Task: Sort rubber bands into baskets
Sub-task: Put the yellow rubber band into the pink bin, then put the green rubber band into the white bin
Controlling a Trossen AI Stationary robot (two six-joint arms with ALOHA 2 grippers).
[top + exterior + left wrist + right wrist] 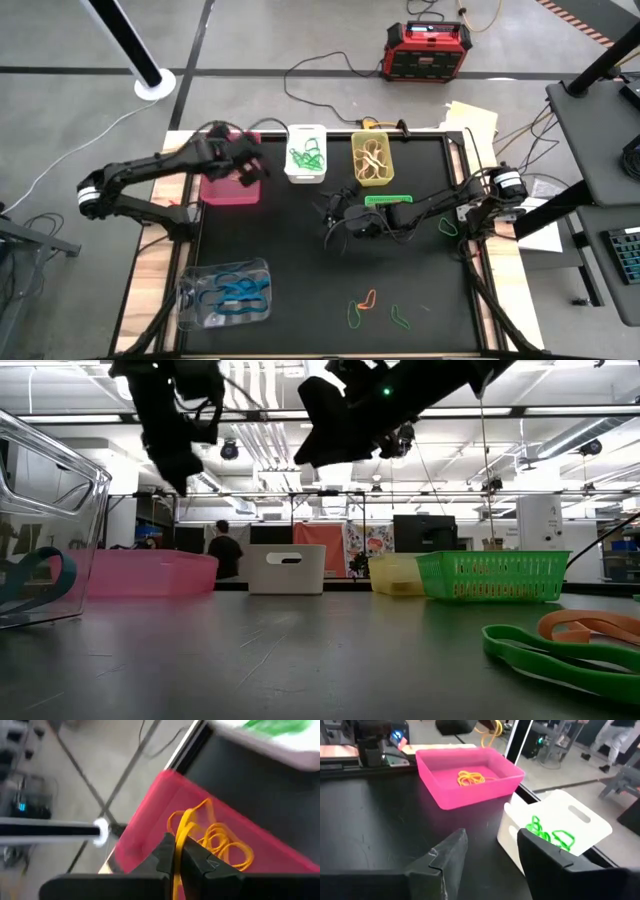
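Observation:
My left gripper [245,165] hangs over the pink basket [230,185], shut on a yellow rubber band [186,822]. More yellow bands [225,845] lie on that basket's floor. My right gripper [490,855] stands open and empty above the mat's middle [330,212], pointing toward the white basket [555,827], which holds green bands [550,836]. The yellow-green basket [372,158], the green mesh basket [388,200] and the clear basket [225,292], which holds blue bands, stand on the mat. Loose orange and green bands [360,305] lie near the front edge. My left gripper pinches one strand of the yellow band [177,851] between its two fingertips. The fingers slant down toward the pink basket. The rest of the loop [192,812] sticks out beyond the tips, and in the right wrist view the band [492,727] hangs clear above the basket.
A green band [447,226] lies by the right arm and another [400,318] near the front. A red-black box [425,50] with cables sits on the floor behind the table. A person [225,550] stands far off in the room.

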